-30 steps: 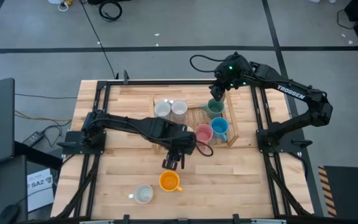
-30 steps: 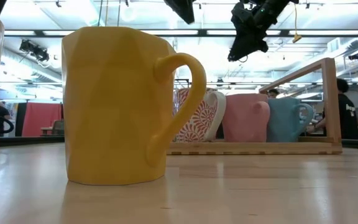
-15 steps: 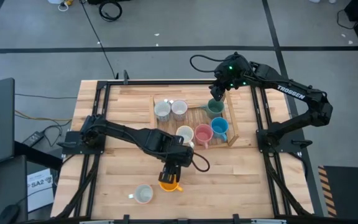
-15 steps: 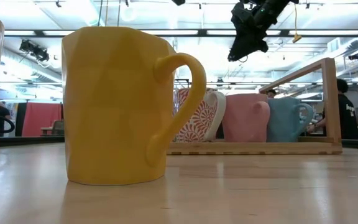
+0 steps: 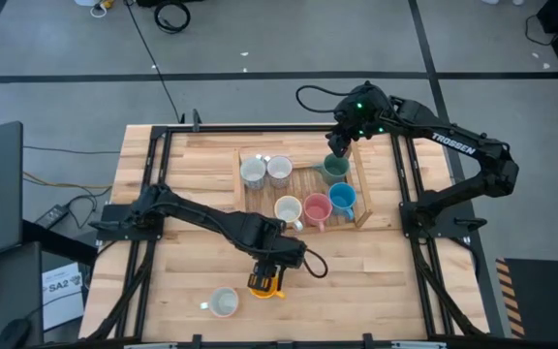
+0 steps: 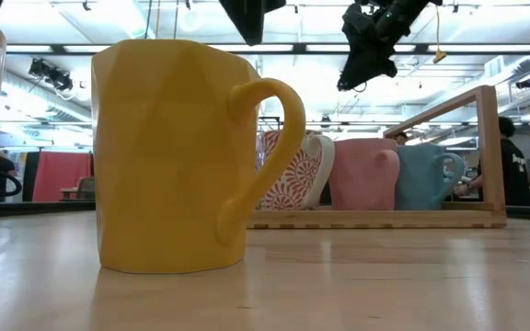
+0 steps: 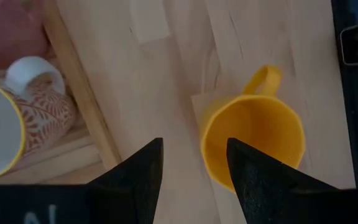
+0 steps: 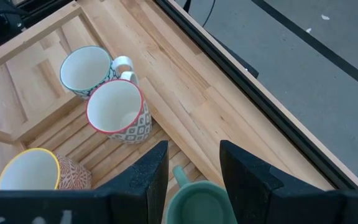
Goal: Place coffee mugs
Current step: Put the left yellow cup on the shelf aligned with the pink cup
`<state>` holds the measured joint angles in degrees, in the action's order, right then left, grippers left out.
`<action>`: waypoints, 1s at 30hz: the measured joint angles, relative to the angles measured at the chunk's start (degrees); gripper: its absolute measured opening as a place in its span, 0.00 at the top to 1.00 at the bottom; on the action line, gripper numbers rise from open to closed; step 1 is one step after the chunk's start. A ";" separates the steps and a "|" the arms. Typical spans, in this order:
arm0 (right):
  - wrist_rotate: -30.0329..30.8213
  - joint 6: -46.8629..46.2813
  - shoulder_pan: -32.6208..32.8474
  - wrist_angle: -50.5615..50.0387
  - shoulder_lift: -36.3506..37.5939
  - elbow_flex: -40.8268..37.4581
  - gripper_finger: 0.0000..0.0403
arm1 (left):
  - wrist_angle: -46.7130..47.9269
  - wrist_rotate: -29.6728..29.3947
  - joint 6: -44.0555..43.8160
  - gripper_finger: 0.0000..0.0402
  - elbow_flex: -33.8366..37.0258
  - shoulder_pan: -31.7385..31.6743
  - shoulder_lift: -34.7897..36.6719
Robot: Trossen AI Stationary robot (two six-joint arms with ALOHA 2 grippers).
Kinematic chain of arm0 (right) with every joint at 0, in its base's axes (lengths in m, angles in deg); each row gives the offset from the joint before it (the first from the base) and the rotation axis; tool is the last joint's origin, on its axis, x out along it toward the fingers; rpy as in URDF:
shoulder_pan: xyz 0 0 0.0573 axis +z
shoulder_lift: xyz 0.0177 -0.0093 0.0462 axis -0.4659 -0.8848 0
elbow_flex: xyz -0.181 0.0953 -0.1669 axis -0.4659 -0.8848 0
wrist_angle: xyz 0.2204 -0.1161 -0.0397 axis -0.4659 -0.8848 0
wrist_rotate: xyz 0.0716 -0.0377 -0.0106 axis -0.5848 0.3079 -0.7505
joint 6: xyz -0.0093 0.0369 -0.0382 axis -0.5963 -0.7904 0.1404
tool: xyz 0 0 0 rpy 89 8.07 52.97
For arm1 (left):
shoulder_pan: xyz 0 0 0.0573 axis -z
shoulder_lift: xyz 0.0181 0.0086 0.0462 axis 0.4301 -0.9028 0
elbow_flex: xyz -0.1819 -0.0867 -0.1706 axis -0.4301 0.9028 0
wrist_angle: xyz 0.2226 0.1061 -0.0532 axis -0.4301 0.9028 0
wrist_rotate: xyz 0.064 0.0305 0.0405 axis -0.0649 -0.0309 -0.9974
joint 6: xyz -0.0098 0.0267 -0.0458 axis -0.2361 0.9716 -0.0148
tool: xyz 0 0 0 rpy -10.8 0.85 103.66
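An orange mug [image 5: 263, 287] [image 7: 253, 134] stands upright on the table near the front edge, its handle [image 7: 263, 79] free. My left gripper [image 5: 267, 271] [image 7: 194, 146] hangs open just above it, pointing down, one finger over the rim and one beside the mug, touching nothing. In the wooden tray [image 5: 361, 208] stand two whitish mugs [image 5: 264, 170], a cream patterned mug [image 5: 287, 208], a pink mug [image 5: 316, 208], a blue mug [image 5: 342, 199] and a green mug [image 5: 335, 168] [image 8: 201, 205]. My right gripper [image 5: 341, 147] [image 8: 193, 149] is open above the green mug.
Another whitish mug [image 5: 223, 302] stands on the table left of the orange one, near the front edge. The tray's raised wooden frame [image 6: 486, 138] rises on its right side. Bare tabletop [image 5: 376, 271] lies right of the orange mug.
My left gripper has moved toward the table's near edge and down, from beside the tray to just above the orange mug, staying open. The cream mug, covered by the arm before, now shows. No mug has moved.
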<state>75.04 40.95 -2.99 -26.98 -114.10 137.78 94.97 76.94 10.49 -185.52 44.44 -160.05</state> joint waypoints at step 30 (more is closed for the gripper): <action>-1.96 -0.39 0.04 -0.42 0.00 0.00 0.63 | -6.02 5.48 0.33 0.54 3.99 0.80 -3.11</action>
<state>73.08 40.56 -2.95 -27.40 -114.10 137.78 88.95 82.42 10.83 -181.53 45.24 -163.16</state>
